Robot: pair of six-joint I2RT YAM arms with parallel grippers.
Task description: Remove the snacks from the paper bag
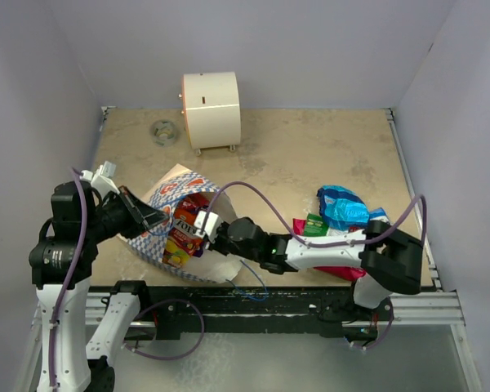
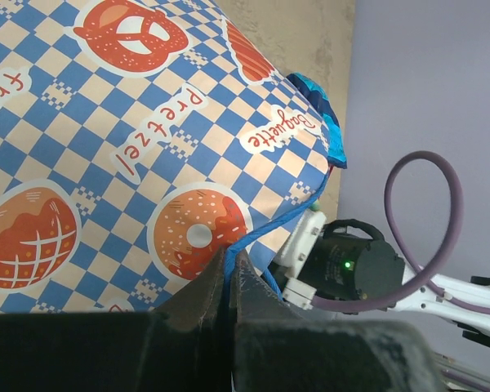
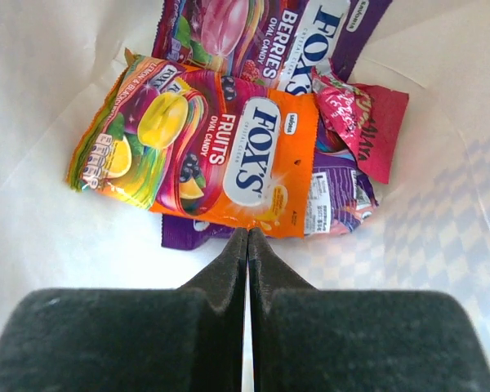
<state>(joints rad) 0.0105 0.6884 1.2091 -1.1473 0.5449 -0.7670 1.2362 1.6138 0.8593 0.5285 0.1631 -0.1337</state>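
Observation:
The paper bag (image 1: 175, 184) lies on its side with its mouth toward the arms; its blue-and-white checkered outside fills the left wrist view (image 2: 147, 122). My left gripper (image 1: 159, 219) (image 2: 228, 257) is shut on the bag's blue cord handle (image 2: 269, 224). My right gripper (image 1: 198, 229) is inside the bag, shut, its tips (image 3: 247, 233) empty, just short of an orange Fox's Fruits packet (image 3: 220, 155). Behind it lie a purple Fox's Berries packet (image 3: 294, 33), a pink packet (image 3: 363, 122) and another purple packet (image 3: 335, 196) on the white inside (image 3: 49, 229).
Snacks lie on the table at the right: a blue packet (image 1: 343, 206), a green one (image 1: 314, 224) and a red-pink one (image 1: 339, 272) under the right arm. A cream cylindrical box (image 1: 211, 110) and a small round disc (image 1: 162, 131) stand at the back.

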